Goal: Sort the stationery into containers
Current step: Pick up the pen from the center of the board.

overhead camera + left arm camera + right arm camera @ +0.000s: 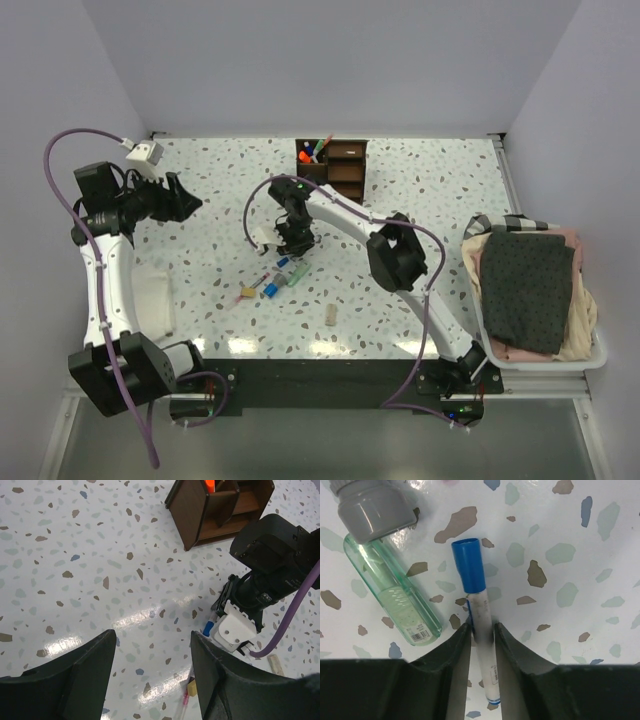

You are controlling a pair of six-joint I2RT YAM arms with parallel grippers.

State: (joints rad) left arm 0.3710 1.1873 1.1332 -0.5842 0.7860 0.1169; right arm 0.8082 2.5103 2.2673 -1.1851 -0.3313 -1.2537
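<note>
From above, the table [430, 200] is walled in behind and on both sides, and most of its speckled top lies bare around the two arms. The basket of cloths [530, 290] crowds its right edge and a white cloth [152, 295] lies by the left arm. The right gripper [296, 243] points down mid-table, the loose stationery [272, 283] just on its near side, a tan eraser block [332, 314] nearer still and to its right, and the organizer [335, 168] well beyond it by the back wall. The left gripper [185, 200] hangs well off to the left over bare table. In the left wrist view its fingers [80, 675] stand wide apart with nothing between them. The organizer sits ahead and to the right, open floor between. In the right wrist view the fingers [445, 665] flank the barrel of a blue-capped pen [469, 565] lying flat, cap pointing away. They are narrowly parted, and I cannot tell whether they press it. A green marker [392, 595] lies just left, untouched.
</note>
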